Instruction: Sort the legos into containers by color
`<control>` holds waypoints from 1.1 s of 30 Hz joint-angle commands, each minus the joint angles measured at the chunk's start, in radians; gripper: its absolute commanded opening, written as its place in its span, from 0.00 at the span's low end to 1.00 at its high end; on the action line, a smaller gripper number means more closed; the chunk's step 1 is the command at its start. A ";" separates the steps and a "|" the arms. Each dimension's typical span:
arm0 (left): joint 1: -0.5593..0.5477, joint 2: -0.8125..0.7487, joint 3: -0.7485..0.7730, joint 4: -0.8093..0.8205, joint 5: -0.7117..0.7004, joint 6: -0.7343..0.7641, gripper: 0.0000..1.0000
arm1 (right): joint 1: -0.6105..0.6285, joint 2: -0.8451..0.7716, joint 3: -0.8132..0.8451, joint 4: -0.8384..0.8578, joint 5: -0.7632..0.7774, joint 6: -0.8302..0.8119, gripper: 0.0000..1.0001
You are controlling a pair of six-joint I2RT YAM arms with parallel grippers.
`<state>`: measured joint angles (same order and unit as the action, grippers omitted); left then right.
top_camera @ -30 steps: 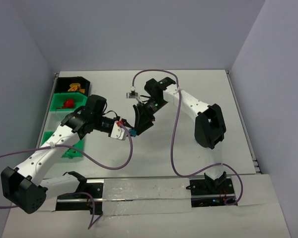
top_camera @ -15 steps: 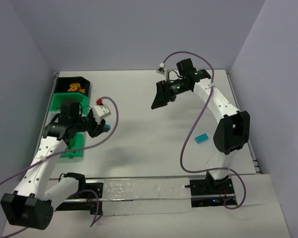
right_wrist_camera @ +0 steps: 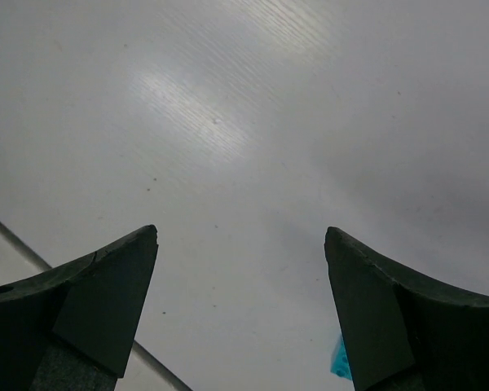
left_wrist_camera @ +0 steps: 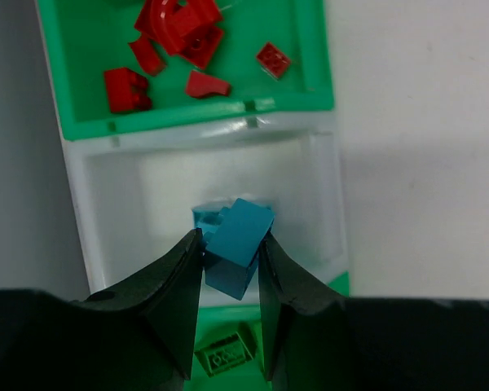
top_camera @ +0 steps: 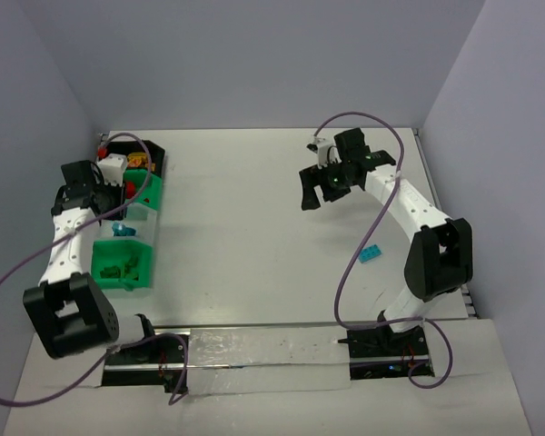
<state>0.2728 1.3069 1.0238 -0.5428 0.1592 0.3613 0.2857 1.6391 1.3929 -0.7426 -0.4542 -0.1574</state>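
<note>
**Held item.** One teal brick [left_wrist_camera: 240,228], pinched between the two fingers of the left gripper [left_wrist_camera: 231,240]. It is tilted and sits above the white bin [left_wrist_camera: 77,212] at the left edge of the table [top_camera: 245,227]. It does not touch the bin floor.

**Bins, far to near, in one row along the left edge.**
- Black bin [top_camera: 154,156]: holds yellow-orange bricks [top_camera: 138,163]. The count is unreadable, as the left arm covers part of the bin in the top view.
- Green bin [left_wrist_camera: 81,49]: holds red bricks [left_wrist_camera: 179,24], about six pieces, with some stacked at the far side.
- White bin: holds a second teal piece [left_wrist_camera: 202,217] on its floor, partly hidden behind the held brick.
- Near green bin [top_camera: 104,280]: holds green bricks [top_camera: 118,270]. In the left wrist view only one green brick shows between the fingers, and the rest is blocked.

**Loose item.** One teal plate [top_camera: 371,254] lies on the bare table to the right, near the right arm's elbow and well apart from the bins. In the right wrist view it appears only as a teal sliver, cut off by a finger.

**Right gripper** [right_wrist_camera: 240,236]. Fingers are spread wide with nothing between them. It hangs over bare table just right of the middle.
</note>
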 commanded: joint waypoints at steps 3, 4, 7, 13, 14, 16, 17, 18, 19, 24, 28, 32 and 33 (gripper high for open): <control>0.042 0.170 0.157 0.093 -0.087 -0.041 0.00 | -0.049 -0.106 -0.083 0.058 0.133 -0.037 0.90; 0.045 0.193 0.172 0.097 -0.098 -0.042 0.00 | -0.060 -0.114 -0.095 0.057 0.140 -0.042 0.90; 0.062 0.241 0.203 0.102 -0.129 -0.038 0.00 | -0.082 -0.133 -0.117 0.047 0.156 -0.062 0.91; 0.106 0.244 0.176 0.099 -0.150 0.012 0.01 | -0.145 -0.161 -0.156 0.018 0.173 -0.119 0.91; 0.112 0.234 0.156 0.098 -0.151 0.022 0.04 | -0.154 -0.166 -0.163 0.013 0.175 -0.133 0.91; 0.120 0.217 0.125 0.095 -0.148 0.042 0.09 | -0.163 -0.174 -0.175 0.000 0.180 -0.162 0.91; 0.120 0.211 0.124 0.093 -0.148 0.043 0.13 | -0.163 -0.175 -0.175 0.000 0.183 -0.172 0.91; 0.125 0.205 0.116 0.090 -0.143 0.049 0.19 | -0.166 -0.177 -0.176 -0.006 0.185 -0.182 0.91; 0.131 0.193 0.098 0.087 -0.133 0.060 0.29 | -0.169 -0.179 -0.177 -0.027 0.189 -0.198 0.91; 0.134 0.164 0.087 0.060 -0.110 0.082 0.57 | -0.172 -0.177 -0.163 -0.093 0.209 -0.264 0.91; 0.134 0.140 0.106 0.033 -0.079 0.085 0.69 | -0.174 -0.184 -0.189 -0.143 0.223 -0.287 0.91; 0.133 0.115 0.144 0.000 0.010 0.062 0.79 | -0.178 -0.200 -0.273 -0.156 0.275 -0.299 0.91; 0.131 0.112 0.152 -0.002 0.022 0.059 0.80 | -0.178 -0.200 -0.281 -0.156 0.282 -0.300 0.91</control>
<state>0.4012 1.4770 1.1093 -0.5155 0.0802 0.4332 0.1170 1.4874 1.1708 -0.8491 -0.2316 -0.4228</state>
